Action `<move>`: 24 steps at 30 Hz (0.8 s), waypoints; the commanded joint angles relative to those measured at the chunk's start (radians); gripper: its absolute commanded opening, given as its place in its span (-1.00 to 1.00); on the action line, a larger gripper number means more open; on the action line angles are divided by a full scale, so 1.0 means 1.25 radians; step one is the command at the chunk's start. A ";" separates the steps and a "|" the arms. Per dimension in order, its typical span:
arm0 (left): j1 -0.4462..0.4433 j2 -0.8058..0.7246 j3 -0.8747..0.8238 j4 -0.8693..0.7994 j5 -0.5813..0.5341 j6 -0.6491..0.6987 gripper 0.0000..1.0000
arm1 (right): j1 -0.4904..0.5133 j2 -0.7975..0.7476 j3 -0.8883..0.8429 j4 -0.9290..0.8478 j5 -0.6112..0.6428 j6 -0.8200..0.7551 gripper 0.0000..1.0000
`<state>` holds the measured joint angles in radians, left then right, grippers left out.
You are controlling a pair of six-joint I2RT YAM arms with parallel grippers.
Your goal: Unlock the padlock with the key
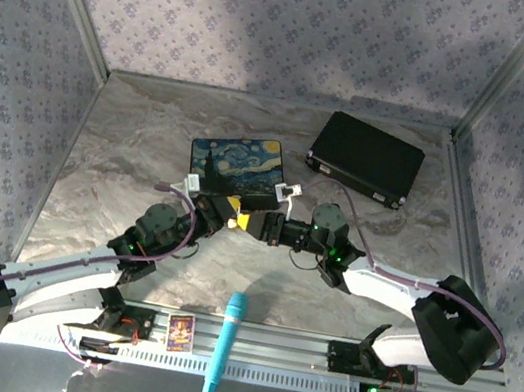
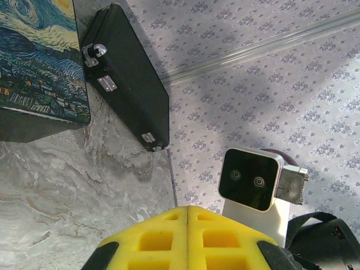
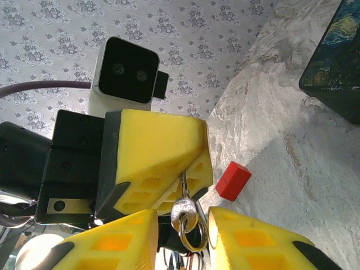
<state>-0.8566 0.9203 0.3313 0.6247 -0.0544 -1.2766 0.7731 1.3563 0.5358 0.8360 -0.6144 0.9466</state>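
Left gripper (image 2: 187, 216): yellow padded fingers pressed flat together, seam closed, tips pointing at the right arm's wrist camera
Right gripper (image 3: 183, 222): fingers stand a narrow way apart and face the left gripper tip to tip over the middle of the table
The key (image 3: 184, 209): small and silvery, its thin blade runs up into the seam of the left gripper's closed fingers; its head and wire ring hang in the gap between the right gripper's fingers, with no clamping seen
Painted tin (image 1: 235, 166): starry-night lid, lying flat on the marbled table (image 1: 114, 170) just behind the two grippers
Black case (image 1: 365, 158): closed, right of the tin and apart from it, near the back wall
Red block (image 3: 233, 181): on the table surface, beyond the key in the right wrist view
Blue microphone (image 1: 225, 347): lying across the front rail between the arm bases
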 commanded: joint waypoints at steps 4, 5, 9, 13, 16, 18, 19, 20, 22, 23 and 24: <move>0.003 0.005 0.006 0.008 -0.013 -0.003 -1.00 | -0.001 0.008 0.017 0.048 0.008 0.001 -0.47; 0.002 0.007 0.006 0.011 -0.013 -0.004 -1.00 | -0.002 0.010 0.017 0.050 0.009 0.001 -0.48; 0.002 0.012 0.004 0.014 -0.011 -0.006 -1.00 | -0.002 0.026 0.025 0.070 0.006 0.009 -0.55; 0.002 0.007 0.004 0.010 -0.010 -0.007 -1.00 | -0.003 0.033 0.023 0.073 0.007 0.010 -0.60; 0.002 0.007 0.004 0.008 -0.013 -0.006 -1.00 | -0.008 0.034 0.013 0.081 0.014 0.014 -0.69; 0.002 0.009 0.004 0.008 -0.012 -0.008 -1.00 | -0.012 0.035 0.008 0.089 0.013 0.017 -0.81; 0.002 0.010 0.002 0.011 -0.012 -0.010 -1.00 | -0.013 0.035 0.006 0.094 0.013 0.019 -0.87; 0.002 0.012 0.002 0.011 -0.011 -0.010 -1.00 | -0.015 0.035 0.003 0.097 0.012 0.021 -0.94; 0.002 0.012 0.002 0.010 -0.009 -0.008 -1.00 | -0.018 0.033 -0.001 0.104 0.013 0.026 -1.00; 0.002 0.012 0.003 0.006 -0.010 -0.004 -1.00 | -0.019 0.033 -0.003 0.106 0.012 0.027 -1.00; 0.002 0.010 0.005 -0.010 -0.014 -0.002 -1.00 | -0.020 0.032 -0.003 0.103 0.011 0.024 -1.00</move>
<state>-0.8566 0.9333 0.3313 0.6292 -0.0719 -1.2762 0.7589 1.3979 0.5343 0.8986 -0.6075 0.9764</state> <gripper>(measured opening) 0.047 0.052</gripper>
